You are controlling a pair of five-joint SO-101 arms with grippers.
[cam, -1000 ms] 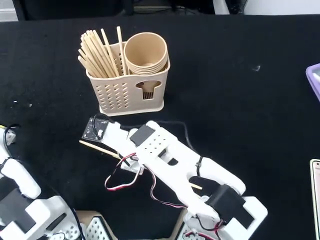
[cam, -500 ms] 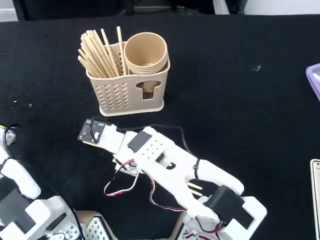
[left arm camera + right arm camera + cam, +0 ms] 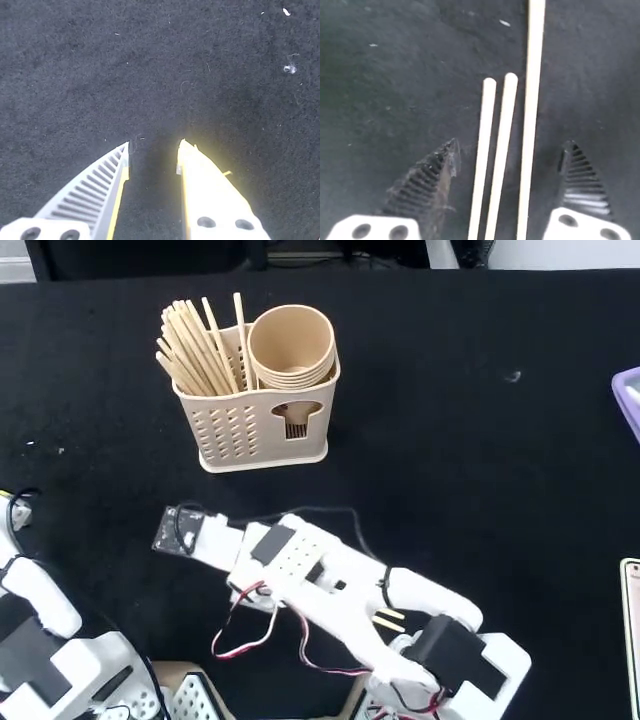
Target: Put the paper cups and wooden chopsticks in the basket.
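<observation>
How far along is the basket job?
Done: the paper cups sit stacked in the basket, with a bundle of chopsticks in its other compartment. In hand: nothing gripped; the right gripper is open, straddling three loose chopsticks on the table. Left: grasp those three and drop them in. The left gripper is open over the table.

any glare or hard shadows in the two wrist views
Left wrist view: glare washes out one finger of the open left claw, and a shadow darkens the black table between its tips. Right wrist view: no glare; the three wooden chopsticks stand bright between the fingers of the open right claw.
</observation>
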